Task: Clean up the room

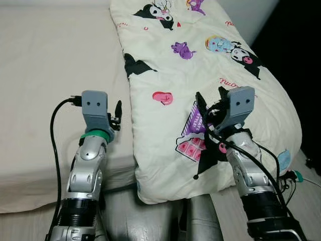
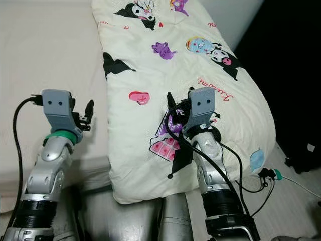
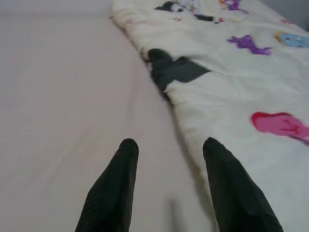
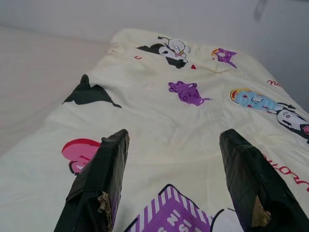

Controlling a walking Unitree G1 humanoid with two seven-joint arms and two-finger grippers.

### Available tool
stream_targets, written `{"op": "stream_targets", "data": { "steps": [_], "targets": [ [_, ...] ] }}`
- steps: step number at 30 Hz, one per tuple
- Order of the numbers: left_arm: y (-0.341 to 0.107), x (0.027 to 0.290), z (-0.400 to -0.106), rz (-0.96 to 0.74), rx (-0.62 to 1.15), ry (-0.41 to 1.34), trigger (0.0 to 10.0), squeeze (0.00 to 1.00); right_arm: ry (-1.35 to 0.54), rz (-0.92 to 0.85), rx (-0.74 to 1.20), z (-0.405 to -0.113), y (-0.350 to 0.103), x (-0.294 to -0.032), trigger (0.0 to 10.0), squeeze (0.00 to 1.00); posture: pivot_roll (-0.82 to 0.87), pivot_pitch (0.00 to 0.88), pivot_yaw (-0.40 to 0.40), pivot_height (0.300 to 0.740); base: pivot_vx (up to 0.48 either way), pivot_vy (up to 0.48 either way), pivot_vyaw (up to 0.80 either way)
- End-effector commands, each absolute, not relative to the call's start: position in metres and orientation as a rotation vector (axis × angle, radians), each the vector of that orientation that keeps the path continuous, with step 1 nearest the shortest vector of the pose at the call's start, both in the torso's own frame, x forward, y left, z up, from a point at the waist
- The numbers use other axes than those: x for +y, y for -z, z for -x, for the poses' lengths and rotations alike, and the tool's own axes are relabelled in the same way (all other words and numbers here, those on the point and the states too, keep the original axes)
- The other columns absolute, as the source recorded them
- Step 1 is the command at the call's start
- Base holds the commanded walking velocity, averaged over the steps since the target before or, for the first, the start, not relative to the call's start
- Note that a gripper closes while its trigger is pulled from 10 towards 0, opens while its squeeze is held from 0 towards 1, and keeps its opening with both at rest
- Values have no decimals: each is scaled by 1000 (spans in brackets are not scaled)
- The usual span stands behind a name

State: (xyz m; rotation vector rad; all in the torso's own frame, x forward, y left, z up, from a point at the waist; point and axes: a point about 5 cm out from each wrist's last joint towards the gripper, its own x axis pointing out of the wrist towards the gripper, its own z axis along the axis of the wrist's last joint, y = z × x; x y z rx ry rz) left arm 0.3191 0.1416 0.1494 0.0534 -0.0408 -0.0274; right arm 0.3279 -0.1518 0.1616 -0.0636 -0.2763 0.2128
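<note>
A cream quilt [image 1: 200,65] printed with cartoon figures lies folded lengthwise along the right side of the bed. Its near end hangs a little over the bed's front edge. My left gripper [image 1: 116,113] hovers open over the bare beige sheet [image 1: 50,75], just left of the quilt's left edge [image 3: 164,92]. In the left wrist view nothing is between the left gripper's [image 3: 170,142] fingers. My right gripper [image 1: 210,100] is open low over the near part of the quilt, above a purple and pink print [image 1: 193,135]. The right wrist view looks along the quilt [image 4: 193,121] between the spread black fingers [image 4: 104,169].
The bed's left half is flat beige sheet. To the right of the bed is pale floor [image 1: 313,193] with a cable and a green plug [image 1: 297,175]. A dark object [image 2: 301,150] stands on the floor at the far right, before a dark area [image 2: 291,60].
</note>
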Motion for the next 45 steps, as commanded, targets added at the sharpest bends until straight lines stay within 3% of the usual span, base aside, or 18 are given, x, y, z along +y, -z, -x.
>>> {"op": "stream_targets", "data": {
  "steps": [1,19,45],
  "targets": [
    [-150,133,-321,-71,-51,65,10000,0,-187,62,-264,-325,-155,-156,10000,0,-50,13,-56,556,0,0,0],
    [-159,109,-329,-64,-101,124,10000,0,-162,69,-277,-330,-149,-161,10000,0,-63,0,-45,626,0,0,0],
    [-162,100,-333,-63,-132,161,10000,0,-149,68,-284,-332,-145,-162,10000,0,-62,0,-35,716,0,0,0]
  ]
}}
